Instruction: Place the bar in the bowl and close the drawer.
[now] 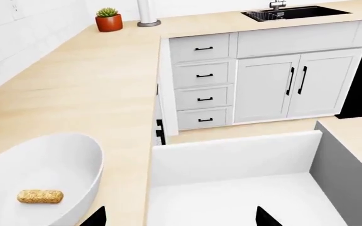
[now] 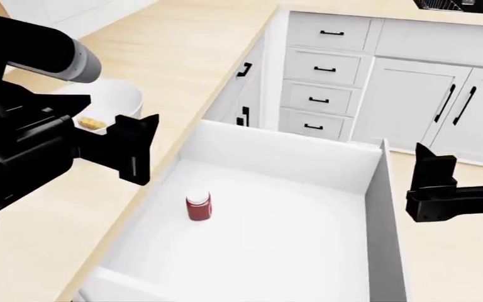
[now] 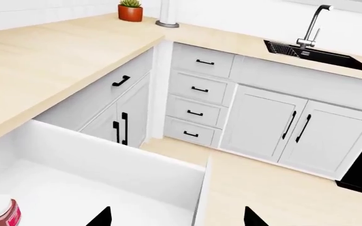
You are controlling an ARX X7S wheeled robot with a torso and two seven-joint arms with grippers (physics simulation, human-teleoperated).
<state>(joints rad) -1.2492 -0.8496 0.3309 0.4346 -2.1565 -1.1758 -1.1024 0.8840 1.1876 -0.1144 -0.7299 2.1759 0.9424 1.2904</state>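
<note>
The left wrist view shows the bar (image 1: 40, 196) lying inside the bowl (image 1: 74, 155) on the desk (image 1: 74, 84); in the head view the left hand (image 2: 138, 148), released and empty, hides most of it. The drawer (image 2: 309, 157) stands pulled out with a red jar (image 2: 199, 206) upright inside. The right hand (image 2: 468, 167) is spread open beyond the drawer's right wall. Only the wrist views show the potted plant (image 1: 109, 20).
</note>
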